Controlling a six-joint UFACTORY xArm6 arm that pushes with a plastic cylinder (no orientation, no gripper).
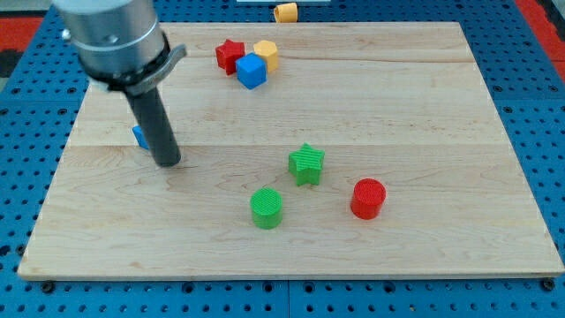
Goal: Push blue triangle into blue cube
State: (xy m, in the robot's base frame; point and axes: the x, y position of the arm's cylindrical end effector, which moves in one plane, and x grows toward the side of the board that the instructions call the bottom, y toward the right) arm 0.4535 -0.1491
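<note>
The blue cube [251, 71] sits near the view's top centre, touching a red star [229, 55] on its left and a yellow block [266, 53] above right. The blue triangle [139, 136] shows only as a small blue sliver at the view's left, mostly hidden behind my dark rod. My tip [169, 163] rests on the board just right of and below the triangle, close to or touching it.
A green star [306, 164], a green cylinder [267, 208] and a red cylinder [368, 198] stand in the lower middle of the wooden board [424, 115]. An orange block [285, 11] lies off the board at the view's top.
</note>
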